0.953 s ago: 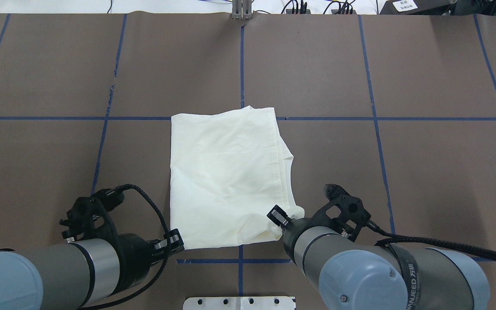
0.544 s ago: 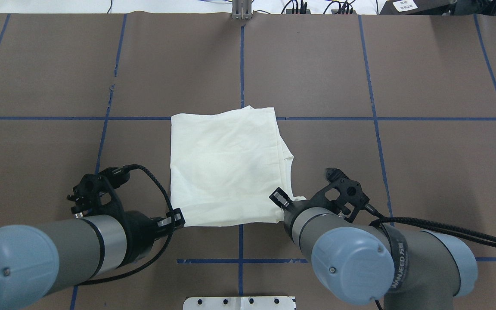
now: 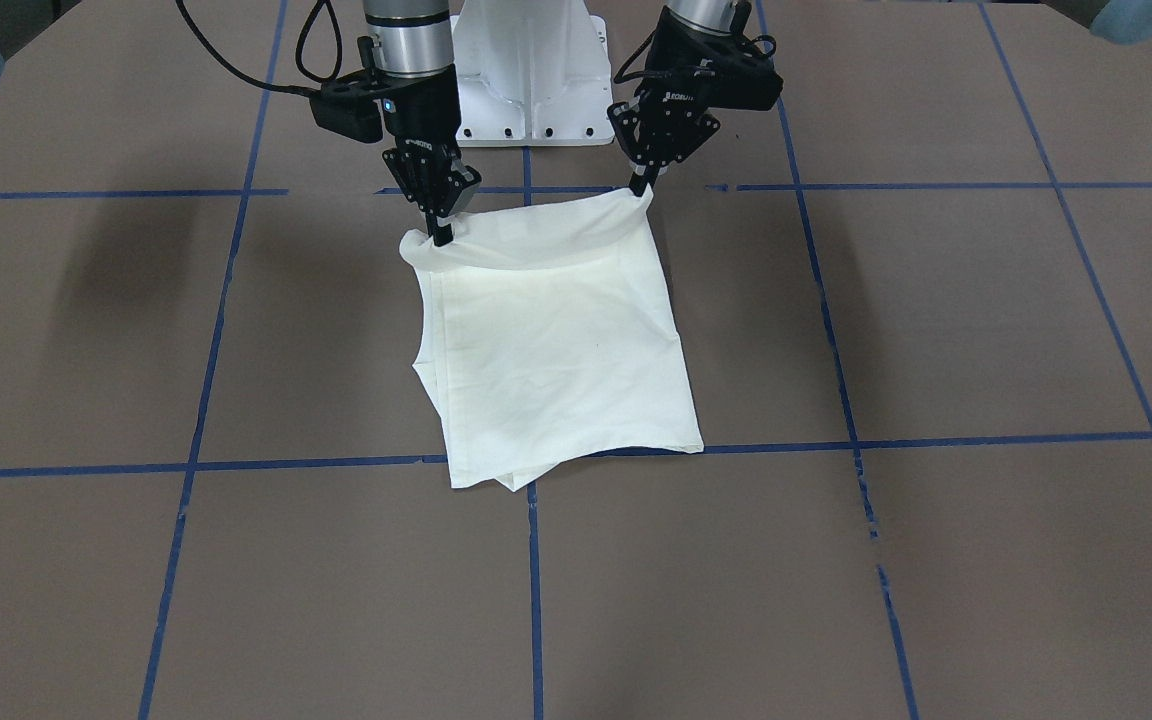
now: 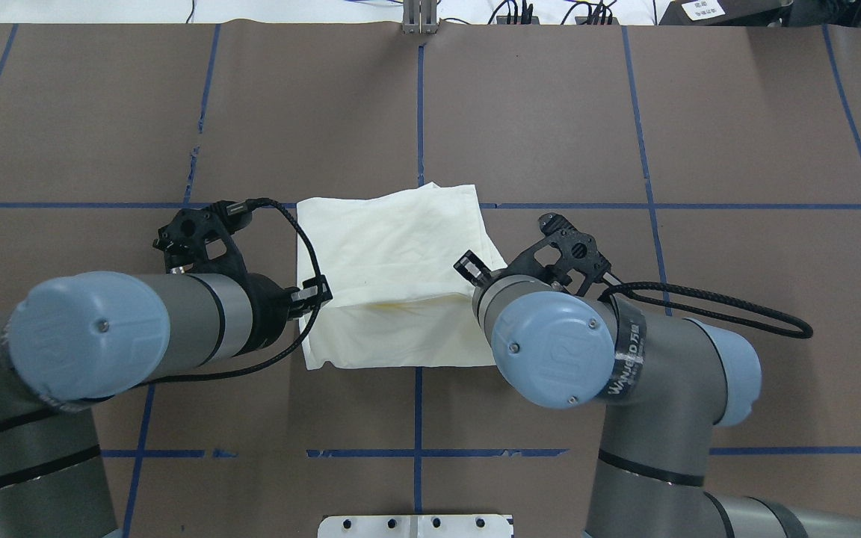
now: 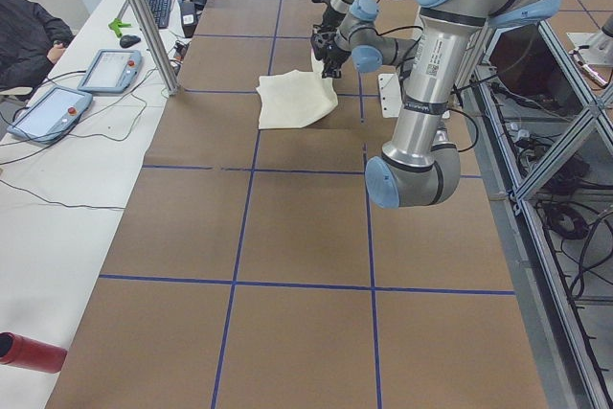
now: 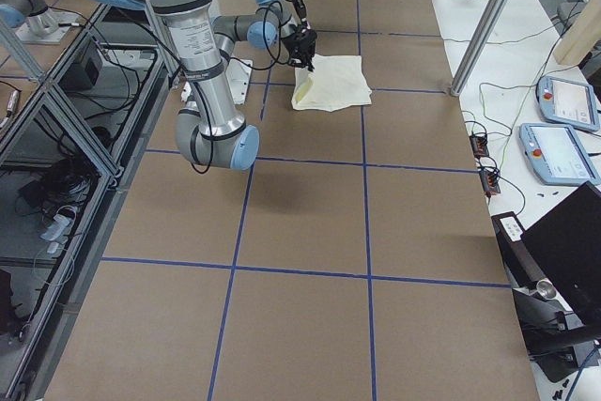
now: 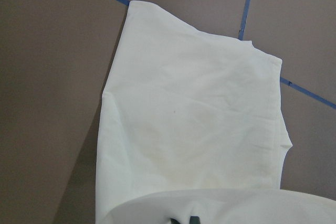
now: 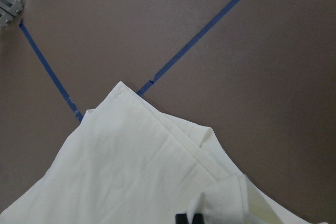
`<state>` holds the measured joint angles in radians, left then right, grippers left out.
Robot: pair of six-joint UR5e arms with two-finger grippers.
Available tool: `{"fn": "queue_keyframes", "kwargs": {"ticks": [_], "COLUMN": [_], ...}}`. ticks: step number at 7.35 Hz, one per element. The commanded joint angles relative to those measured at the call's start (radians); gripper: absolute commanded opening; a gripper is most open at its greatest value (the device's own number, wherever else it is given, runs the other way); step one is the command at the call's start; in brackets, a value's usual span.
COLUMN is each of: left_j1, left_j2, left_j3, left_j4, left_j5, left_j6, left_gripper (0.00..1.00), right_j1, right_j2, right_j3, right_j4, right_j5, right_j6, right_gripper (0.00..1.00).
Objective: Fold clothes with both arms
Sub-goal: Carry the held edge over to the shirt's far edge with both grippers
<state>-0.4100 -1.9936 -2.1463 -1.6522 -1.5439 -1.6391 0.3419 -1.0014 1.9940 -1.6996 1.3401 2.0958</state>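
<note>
Mid-fold, seen from across the desk (image 3: 936, 320): the cream shirt (image 3: 556, 350), already folded to a rough rectangle, lay at the desk's centre with its far edge along a blue tape line (image 3: 936, 440). Its edge nearest the robot hung above the surface, sagging slightly between the two corners. The left claw (image 3: 644, 188) was pressed together on one of those corners and the right claw (image 3: 439, 235) on the other. The step in hand appeared to be the halving fold, near edge over far edge. The next move would call for both corners to travel forward level and at one pace, be lowered squarely onto the far edge, and only then be let go. Uneven travel would likely skew the layers, which already showed offset at one side. Only plain cream cloth was visible; no print, neck or sleeves could be made out. From overhead the wrists covered the fingertips, and the wrist cameras caught only their very ends.
</note>
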Motion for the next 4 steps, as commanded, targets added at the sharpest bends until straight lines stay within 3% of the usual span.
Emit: {"fn": "queue_keyframes", "kwargs": {"ticks": [1,4], "left_j1": [-0.064,-0.099], "left_j2": [-0.054,-0.097], "left_j3": [0.086,0.195], "left_j4": [-0.008,-0.035], "left_j5": [-0.002,-0.008], "left_j6": [0.060,0.126], "left_gripper": [0.00,0.00], "right_j1": [0.063,0.120], "right_j2": [0.058,0.110], "right_j3": [-0.183,-0.363], "right_j4": [0.154,0.265], "right_j5": [0.027,0.067], "right_j6": [-0.054,-0.094], "right_gripper": [0.00,0.00]}}
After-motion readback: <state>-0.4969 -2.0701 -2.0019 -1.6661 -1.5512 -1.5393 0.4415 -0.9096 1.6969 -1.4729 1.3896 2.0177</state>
